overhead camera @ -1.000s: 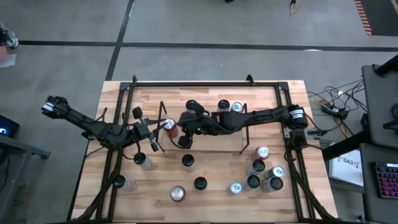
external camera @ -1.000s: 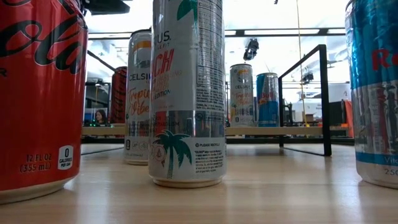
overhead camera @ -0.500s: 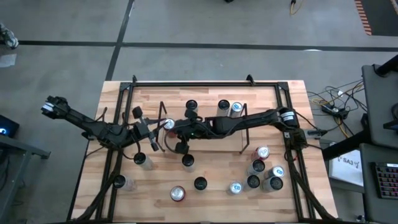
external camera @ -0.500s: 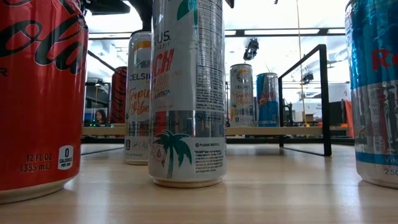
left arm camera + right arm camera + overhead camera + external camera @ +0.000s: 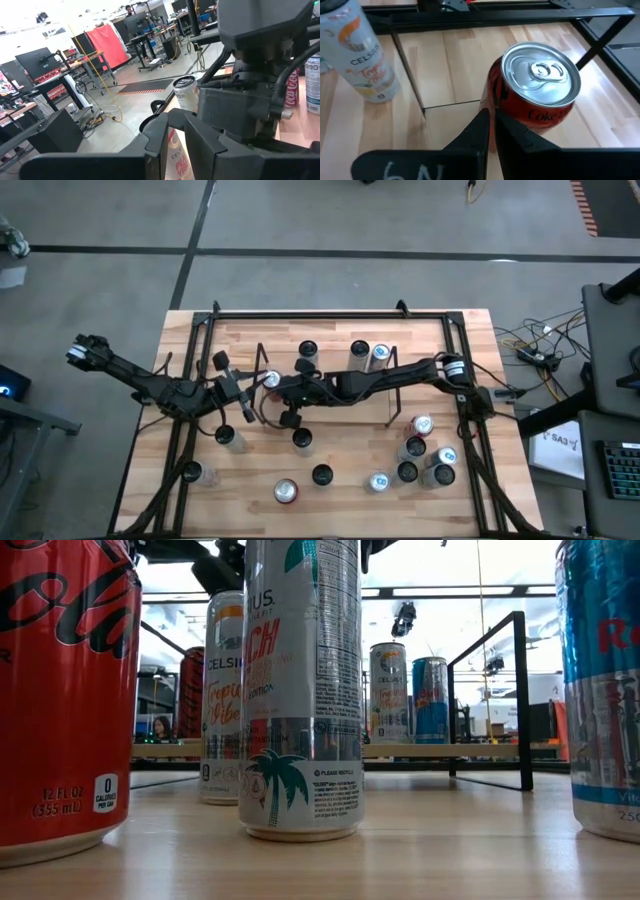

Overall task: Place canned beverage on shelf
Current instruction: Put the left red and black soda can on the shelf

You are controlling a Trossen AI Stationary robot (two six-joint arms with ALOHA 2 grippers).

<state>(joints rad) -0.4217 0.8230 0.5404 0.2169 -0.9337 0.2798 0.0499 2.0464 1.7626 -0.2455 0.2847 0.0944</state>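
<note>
Red cola can (image 5: 535, 92) seen upright on shelf (image 5: 325, 380), at its left end, just inside thin black wire end frame (image 5: 407, 70). Right gripper (image 5: 284, 389) positioned right beside can, fingers (image 5: 477, 131) pressed shut, nothing clamped between them. Left gripper (image 5: 245, 395) held just outside same shelf end, fingers (image 5: 200, 142) nearly shut, nothing seen gripped. Three more cans (image 5: 360, 353) noted standing on shelf. Loose cans (image 5: 425, 455) scattered over wood table (image 5: 350, 485).
</note>
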